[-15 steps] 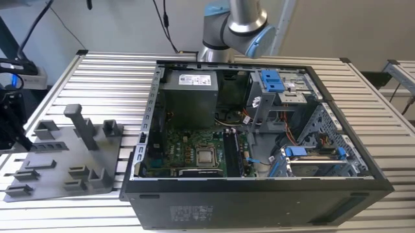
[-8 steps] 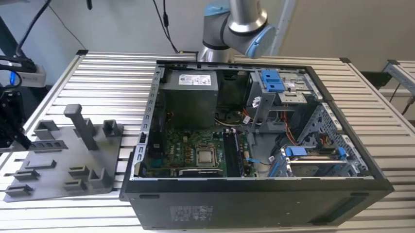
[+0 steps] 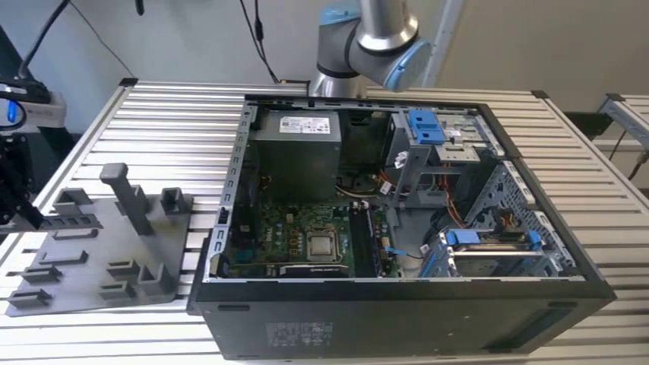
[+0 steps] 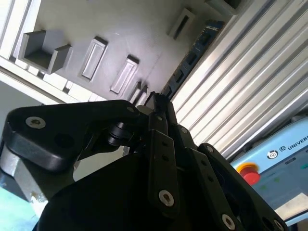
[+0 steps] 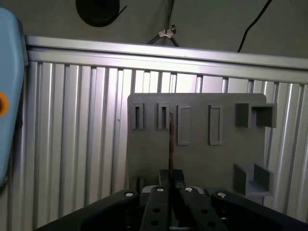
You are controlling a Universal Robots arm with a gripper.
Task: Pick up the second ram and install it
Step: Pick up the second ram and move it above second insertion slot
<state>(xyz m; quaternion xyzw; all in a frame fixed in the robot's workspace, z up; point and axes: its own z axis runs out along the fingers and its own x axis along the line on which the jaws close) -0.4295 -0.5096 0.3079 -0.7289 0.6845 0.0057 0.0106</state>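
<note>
**Gripper pinching the second ram over the fixture plate**

My two fingers are drawn in tight, with the thin board sandwiched between their tips. I see no gap on either side in the first wrist view, so I judge this a pinch on the stick, not a hover.

The ram is right at my fingertips. It shows edge-on in the first wrist view as a narrow dark line running straight out from between the tips, across the grey fixture plate toward its row of slots. In the second wrist view the same stick shows its flat face, blue-green with dark chips, stretching away from the fingertips along the border between the plate and the ribbed aluminium table.

Key relation: the long axis lies in line with the gap between my fingers, and the flat faces meet the pads. My own body hides how much board sits behind the tips, so I cannot tell if the grip is at the end or mid-length. The lower edge is clear of the plate.

In the exterior view the plate sits at lower left. The open computer case fills centre to right, close beside it, with the motherboard slots inside.
</note>
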